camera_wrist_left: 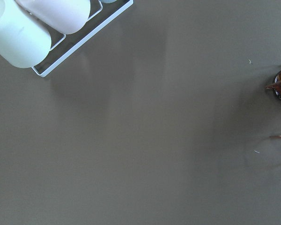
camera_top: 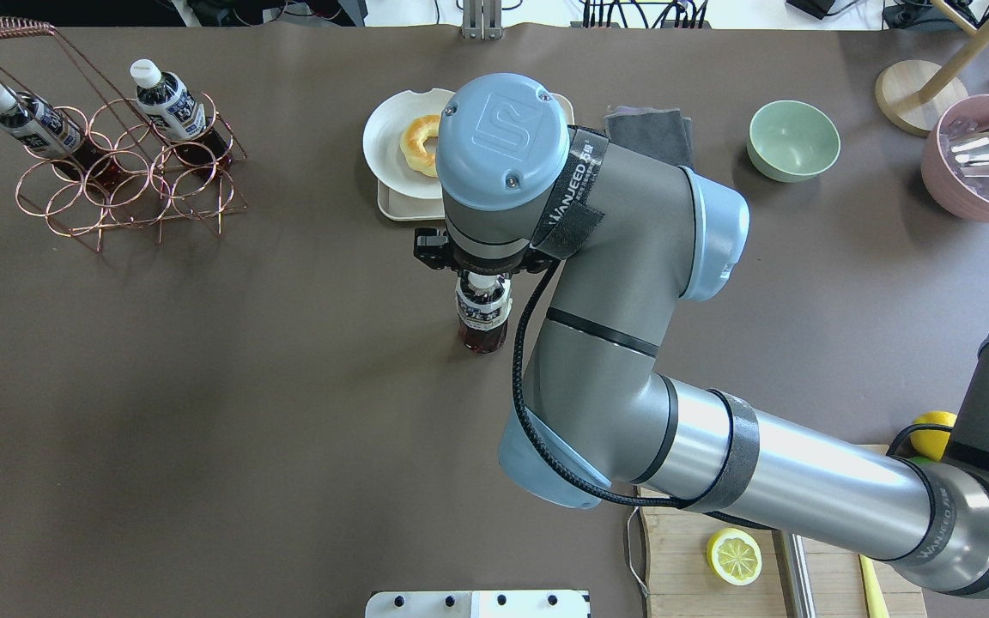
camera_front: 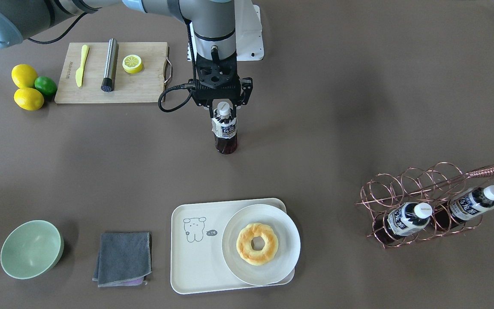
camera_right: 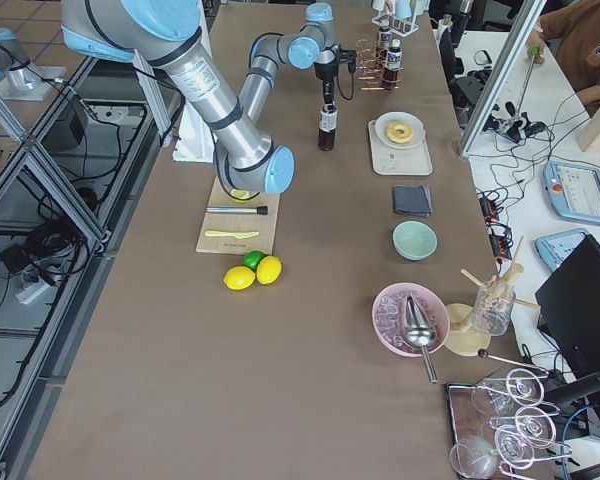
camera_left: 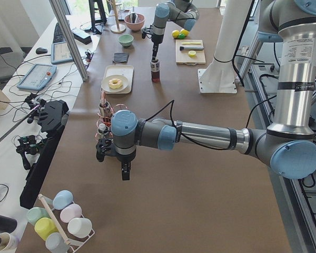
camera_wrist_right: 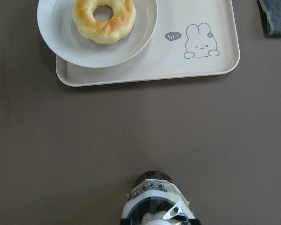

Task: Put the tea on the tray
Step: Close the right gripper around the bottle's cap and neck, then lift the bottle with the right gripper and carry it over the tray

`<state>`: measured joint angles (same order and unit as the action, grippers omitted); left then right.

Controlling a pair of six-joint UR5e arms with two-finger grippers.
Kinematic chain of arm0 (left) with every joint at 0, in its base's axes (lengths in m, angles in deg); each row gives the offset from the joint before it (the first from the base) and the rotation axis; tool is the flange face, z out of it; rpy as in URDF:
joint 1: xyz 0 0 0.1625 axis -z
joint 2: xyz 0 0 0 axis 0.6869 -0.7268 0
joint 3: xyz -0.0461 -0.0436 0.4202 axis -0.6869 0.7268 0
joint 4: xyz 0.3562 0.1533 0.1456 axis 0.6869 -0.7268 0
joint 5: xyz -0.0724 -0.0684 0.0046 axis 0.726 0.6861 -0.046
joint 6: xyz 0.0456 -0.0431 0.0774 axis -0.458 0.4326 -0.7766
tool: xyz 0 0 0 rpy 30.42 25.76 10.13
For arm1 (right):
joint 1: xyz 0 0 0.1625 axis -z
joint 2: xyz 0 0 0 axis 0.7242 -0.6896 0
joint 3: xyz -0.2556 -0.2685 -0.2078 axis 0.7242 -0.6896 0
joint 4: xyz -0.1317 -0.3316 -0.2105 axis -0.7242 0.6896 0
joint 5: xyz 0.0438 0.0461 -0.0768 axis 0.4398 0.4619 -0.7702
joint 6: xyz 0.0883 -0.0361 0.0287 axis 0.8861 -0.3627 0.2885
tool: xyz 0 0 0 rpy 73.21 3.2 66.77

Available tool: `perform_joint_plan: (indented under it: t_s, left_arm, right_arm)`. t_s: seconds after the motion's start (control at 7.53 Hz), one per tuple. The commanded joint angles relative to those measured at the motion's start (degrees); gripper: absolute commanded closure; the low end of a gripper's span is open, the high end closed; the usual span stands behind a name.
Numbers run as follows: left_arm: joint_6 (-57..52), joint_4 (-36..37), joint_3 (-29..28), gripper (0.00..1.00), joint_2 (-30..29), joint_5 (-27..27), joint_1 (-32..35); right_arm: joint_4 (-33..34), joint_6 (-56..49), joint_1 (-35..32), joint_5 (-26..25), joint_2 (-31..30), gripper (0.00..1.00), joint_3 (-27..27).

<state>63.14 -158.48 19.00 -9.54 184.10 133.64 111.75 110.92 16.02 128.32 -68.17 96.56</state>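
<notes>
Tea (camera_front: 225, 131) sits directly under the right pincer (camera_front: 223, 113), whose jaws are closing on its neck just below the cap (camera_front: 224, 107). Whether the base rests on the table (camera_front: 324, 128) cannot be told. Tray (camera_front: 195, 266) lies well ahead of the pincer, with the plate (camera_front: 289, 240) covering the half nearer the rack (camera_front: 483, 171), far off to the pincer's left. Full of liquid, the tea is likely fairly heavy, its thin plastic smooth and yielding, so the stiffer neck under the cap seems the safest hold.
</notes>
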Motion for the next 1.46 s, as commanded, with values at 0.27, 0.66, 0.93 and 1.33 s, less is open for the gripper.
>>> perform_joint_plan:
  t_s: [0.27, 0.66, 0.93, 1.33]
  left_arm:
    - [-0.2, 0.0, 0.0, 0.02, 0.0, 0.0, 0.0]
    - [-0.1, -0.1, 0.0, 0.02, 0.0, 0.0, 0.0]
    - [-0.2, -0.2, 0.0, 0.02, 0.1, 0.0, 0.1]
    - [-0.2, -0.2, 0.1, 0.02, -0.1, 0.0, 0.0]
  right_arm:
    - [1.4, 0.0, 0.1, 0.0, 0.4, 1.0, 0.4]
    - [3.4, -0.2, -1.2, 0.4, 2.1, 1.0, 0.8]
    - [12.7, -2.4, -5.6, 3.3, 9.0, 1.0, 1.1]
    - [12.7, -7.0, -13.0, 6.1, 9.1, 1.0, -1.9]
